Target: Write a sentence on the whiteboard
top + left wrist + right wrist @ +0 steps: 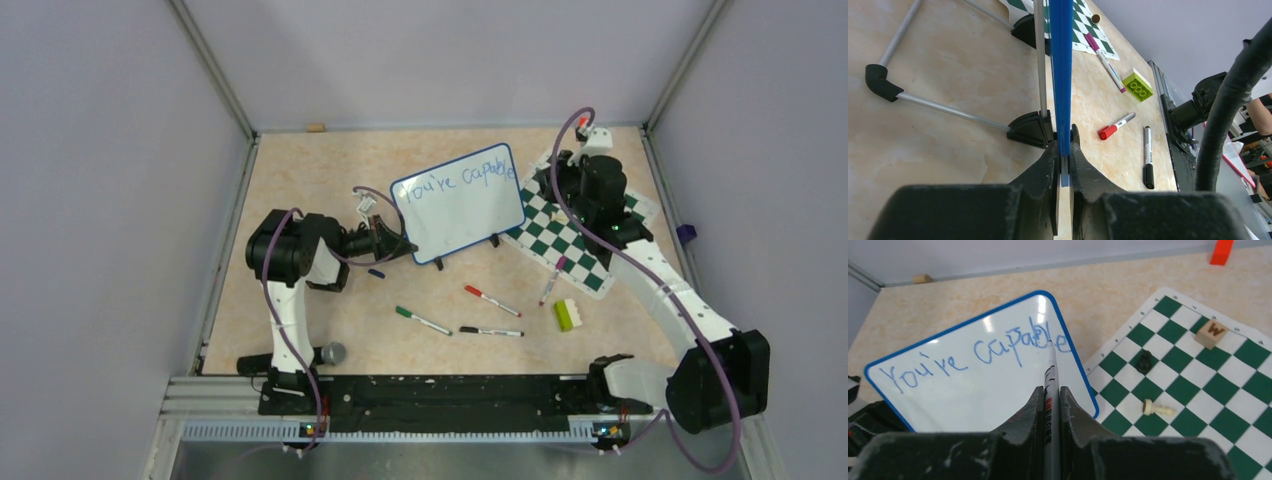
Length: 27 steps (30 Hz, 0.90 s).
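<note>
So, left gripper (1063, 143) clamped the whiteboard (460, 212) by its blue edge; right gripper (1050, 392) pinched a marker (1050, 367), tip at the end of the sentence (983, 351).

My left tool (1063, 145) was clamped tight on the edge of the whiteboard (1061, 70), which I saw edge-on as a thin blue strip running straight up. Just left of my fingers (1040, 170) sat a black foot (1030, 129) of its wire stand. To the right, on the counter (948, 165), lay a red-capped marker (1115, 126), a black marker (1147, 160), a purple marker (1105, 62) and a green brick (1137, 85), with the checkered mat (1083, 30) beyond.
</note>
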### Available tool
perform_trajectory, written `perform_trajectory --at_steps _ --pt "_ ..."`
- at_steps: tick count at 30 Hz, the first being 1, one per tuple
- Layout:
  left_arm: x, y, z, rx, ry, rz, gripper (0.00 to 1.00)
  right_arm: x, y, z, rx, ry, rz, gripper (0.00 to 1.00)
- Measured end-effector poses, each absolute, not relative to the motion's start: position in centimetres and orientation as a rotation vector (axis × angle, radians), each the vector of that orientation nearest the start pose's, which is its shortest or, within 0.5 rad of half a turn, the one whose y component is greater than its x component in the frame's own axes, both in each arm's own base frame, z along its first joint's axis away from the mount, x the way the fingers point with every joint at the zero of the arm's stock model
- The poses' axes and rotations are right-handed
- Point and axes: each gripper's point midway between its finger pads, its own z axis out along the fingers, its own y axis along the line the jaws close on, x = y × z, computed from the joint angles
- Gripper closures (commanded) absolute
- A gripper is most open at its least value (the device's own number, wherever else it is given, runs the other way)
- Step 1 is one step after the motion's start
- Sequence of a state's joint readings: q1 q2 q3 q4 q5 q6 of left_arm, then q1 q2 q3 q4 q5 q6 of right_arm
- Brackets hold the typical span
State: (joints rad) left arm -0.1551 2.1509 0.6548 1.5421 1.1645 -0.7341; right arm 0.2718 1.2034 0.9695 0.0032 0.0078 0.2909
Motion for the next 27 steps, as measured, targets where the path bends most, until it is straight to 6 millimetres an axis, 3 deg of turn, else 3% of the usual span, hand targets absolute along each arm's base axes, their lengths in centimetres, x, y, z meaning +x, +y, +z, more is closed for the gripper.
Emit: perform_trajectory --at_steps 4,10,27 --pt "33.1 -22.6 6.9 0.552 1.7 -1.537 0.93 38.6 10.3 24.3 0.092 1.86 0.312 1.0" --pt "33.1 -22.6 6.9 0.552 1.7 -1.537 0.93 39.0 9.4 24.7 0.144 1.845 0.269 1.0" --pt "33.1 -22.6 6.9 0.553 1.7 -1.537 0.93 39.2 10.3 25.3 0.156 1.806 0.34 1.0"
